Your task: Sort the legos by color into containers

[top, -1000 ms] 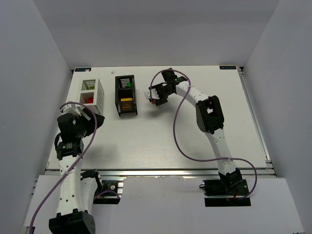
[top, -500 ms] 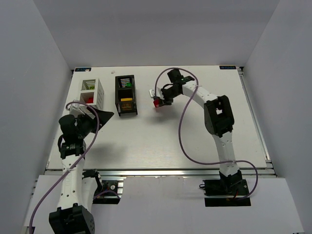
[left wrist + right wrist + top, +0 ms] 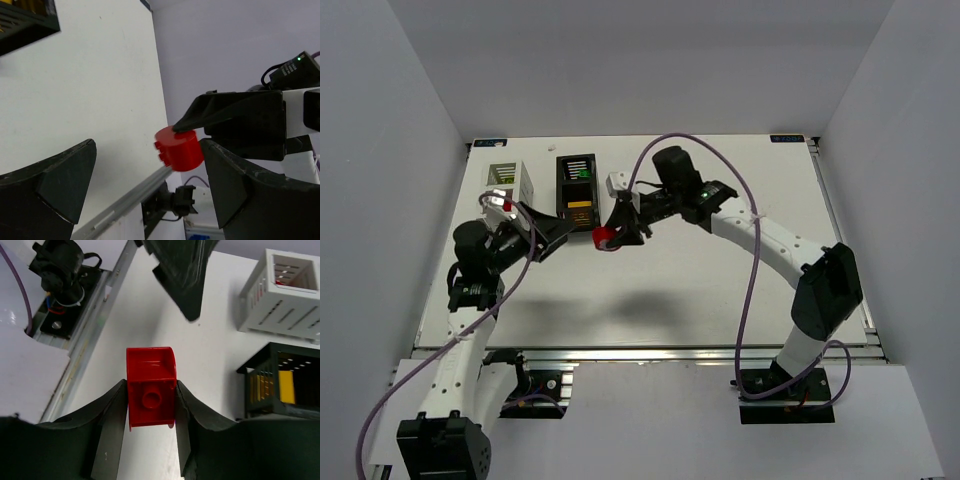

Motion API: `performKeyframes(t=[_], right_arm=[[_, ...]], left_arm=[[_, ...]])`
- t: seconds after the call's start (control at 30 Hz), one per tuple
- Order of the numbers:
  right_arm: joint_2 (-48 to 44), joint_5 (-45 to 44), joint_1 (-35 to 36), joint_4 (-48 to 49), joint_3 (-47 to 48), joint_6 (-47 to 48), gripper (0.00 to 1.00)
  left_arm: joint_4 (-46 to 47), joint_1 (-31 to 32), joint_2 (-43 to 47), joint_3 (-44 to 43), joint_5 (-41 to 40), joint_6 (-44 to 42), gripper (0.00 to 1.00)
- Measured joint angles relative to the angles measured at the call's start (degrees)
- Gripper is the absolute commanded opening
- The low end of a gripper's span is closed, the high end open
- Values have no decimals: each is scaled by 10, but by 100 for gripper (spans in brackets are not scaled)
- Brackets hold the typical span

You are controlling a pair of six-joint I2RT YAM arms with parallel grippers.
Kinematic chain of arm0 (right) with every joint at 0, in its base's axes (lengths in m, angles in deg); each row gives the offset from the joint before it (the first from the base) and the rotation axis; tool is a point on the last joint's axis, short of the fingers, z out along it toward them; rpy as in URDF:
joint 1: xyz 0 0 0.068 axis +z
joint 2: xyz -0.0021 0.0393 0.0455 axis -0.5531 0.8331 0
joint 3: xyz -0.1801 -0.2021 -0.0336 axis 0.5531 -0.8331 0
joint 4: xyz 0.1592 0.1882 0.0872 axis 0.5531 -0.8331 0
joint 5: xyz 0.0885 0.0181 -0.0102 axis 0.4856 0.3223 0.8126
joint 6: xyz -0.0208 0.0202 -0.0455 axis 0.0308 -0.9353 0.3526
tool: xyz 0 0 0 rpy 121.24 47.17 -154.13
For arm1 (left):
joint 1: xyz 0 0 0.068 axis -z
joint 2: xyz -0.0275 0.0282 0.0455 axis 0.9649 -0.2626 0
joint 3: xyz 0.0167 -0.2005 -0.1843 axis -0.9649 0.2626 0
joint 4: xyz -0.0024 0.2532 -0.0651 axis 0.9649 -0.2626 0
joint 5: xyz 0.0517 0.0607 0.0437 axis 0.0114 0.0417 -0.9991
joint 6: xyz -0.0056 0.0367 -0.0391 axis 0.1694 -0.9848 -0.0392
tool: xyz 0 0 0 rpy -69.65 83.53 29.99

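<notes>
Seen from above, a white desk [image 3: 720,290] carries a white bin [image 3: 510,180] and a black bin [image 3: 578,195] side by side at its far left. The right hand [image 3: 616,232] is stretched out just in front of the black bin. Its two fingers pinch a red brick [image 3: 604,238], rounded on one side, held above the desk. The left hand [image 3: 545,235] points at the brick from close by, its fingers spread wide and holding nothing. Yellow pieces [image 3: 286,386] fill part of one compartment of the black bin.
</notes>
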Motion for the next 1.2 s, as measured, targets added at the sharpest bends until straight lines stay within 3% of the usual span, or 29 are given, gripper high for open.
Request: performKeyframes(t=[0.27, 0.57, 0.7, 1.2], right_arm=[[22, -43, 45, 31, -2, -45, 0], [22, -60, 77, 37, -2, -49, 0], [22, -68, 99, 44, -3, -49, 0], [21, -77, 113, 50, -9, -60, 0]], left_arm=[[-38, 96, 1, -21, -40, 23, 98], [-106, 110, 37, -21, -70, 34, 91], [-122, 114, 45, -21, -82, 41, 81], [-157, 118, 91, -8, -93, 43, 71]])
